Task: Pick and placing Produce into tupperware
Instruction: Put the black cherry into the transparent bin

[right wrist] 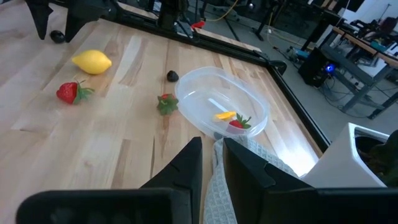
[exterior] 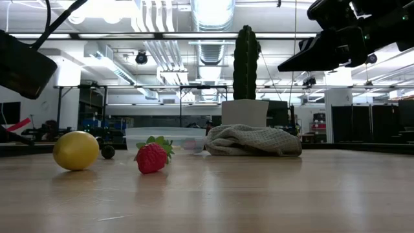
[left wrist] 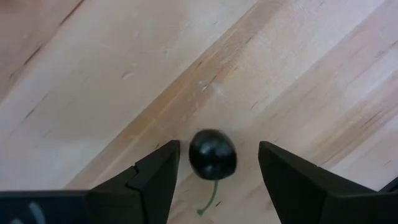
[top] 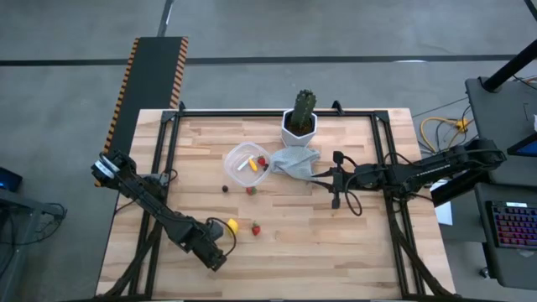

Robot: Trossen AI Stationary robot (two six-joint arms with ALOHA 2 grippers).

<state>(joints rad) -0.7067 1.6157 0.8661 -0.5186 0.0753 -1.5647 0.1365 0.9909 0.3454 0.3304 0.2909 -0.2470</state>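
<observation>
— Looking past our left gripper, we see a small dark round piece with a thin green stem lying on the wood between the wide-spread fingers; from above we cannot find it under the arm

— Our right gripper hangs over the pale grey cloth, its fingers a narrow gap apart, with cloth showing in the gap; whether they pinch it, we cannot tell

— The clear round tupperware lies beside the cloth, a strawberry and an orange sliver inside

— At table height we see a smooth yellow lemon, a bumpy red strawberry piece, and the ribbed cactus in its white pot behind

— Another dark piece and a red one lie just beside the tub
</observation>
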